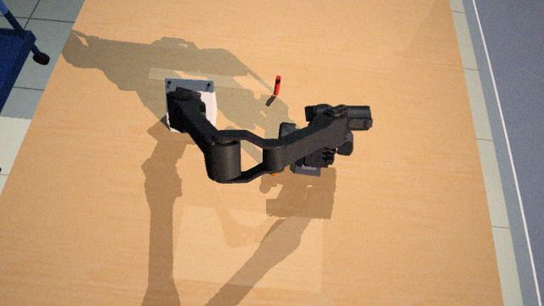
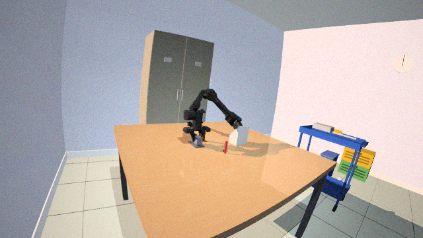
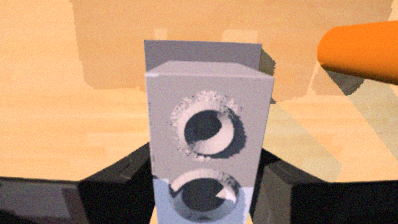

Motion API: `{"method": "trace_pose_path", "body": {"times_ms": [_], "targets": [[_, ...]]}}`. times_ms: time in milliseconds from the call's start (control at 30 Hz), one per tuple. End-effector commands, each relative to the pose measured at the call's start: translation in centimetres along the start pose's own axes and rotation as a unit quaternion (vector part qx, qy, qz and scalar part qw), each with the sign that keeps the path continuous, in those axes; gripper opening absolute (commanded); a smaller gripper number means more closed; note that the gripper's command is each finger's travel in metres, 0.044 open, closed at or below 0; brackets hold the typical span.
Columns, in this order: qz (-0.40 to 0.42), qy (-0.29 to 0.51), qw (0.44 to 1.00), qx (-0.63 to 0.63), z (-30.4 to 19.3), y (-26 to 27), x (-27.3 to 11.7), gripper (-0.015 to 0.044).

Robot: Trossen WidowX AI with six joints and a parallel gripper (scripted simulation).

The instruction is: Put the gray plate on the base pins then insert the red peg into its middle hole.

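My gripper [image 3: 200, 140] [image 2: 197, 136] is shut on the gray plate [image 3: 162, 107] [image 2: 199, 141], one black finger against each side. Two round holes of the plate show in the wrist view; its near end is cut off. The darker gray base [image 3: 200, 52] [image 2: 194, 145] lies under the plate and sticks out past its far end. The pins are hidden, and I cannot tell whether the plate lies flat on the base. The red peg [image 1: 277, 86] [image 2: 225, 147] stands upright on the table, apart from the gripper and plate.
An orange cylinder [image 3: 360, 50] [image 1: 274, 173] lies close beside the base, to the right in the wrist view. A white block [image 1: 211, 106] [image 2: 238, 137] is at the arm's mount. A blue cart [image 2: 334, 137] stands beyond the table [image 2: 211, 178].
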State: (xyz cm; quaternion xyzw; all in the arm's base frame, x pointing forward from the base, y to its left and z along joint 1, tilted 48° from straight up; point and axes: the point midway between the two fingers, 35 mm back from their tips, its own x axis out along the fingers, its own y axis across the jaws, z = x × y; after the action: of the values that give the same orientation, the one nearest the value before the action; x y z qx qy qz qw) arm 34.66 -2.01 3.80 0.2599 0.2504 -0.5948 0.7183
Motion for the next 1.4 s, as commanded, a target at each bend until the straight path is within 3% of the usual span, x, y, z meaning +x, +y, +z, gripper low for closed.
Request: {"method": "trace_pose_path", "body": {"times_ms": [0,433,633,867,1133,1367], "targets": [[0.000,0.000,1.000,0.000,0.0,0.0,0.0,0.0105],[0.000,0.000,1.000,0.000,0.0,0.0,0.0,0.0440],[0.000,0.002,1.000,0.000,-0.1,0.2,-1.1,0.0440],[0.000,0.002,1.000,-0.003,-0.1,0.0,-11.8,0.0440],[0.001,0.002,1.000,-0.006,-0.5,0.4,-12.1,0.0440],[0.003,0.016,0.992,-0.127,-10.7,-3.6,-12.6,0.0440]]}}
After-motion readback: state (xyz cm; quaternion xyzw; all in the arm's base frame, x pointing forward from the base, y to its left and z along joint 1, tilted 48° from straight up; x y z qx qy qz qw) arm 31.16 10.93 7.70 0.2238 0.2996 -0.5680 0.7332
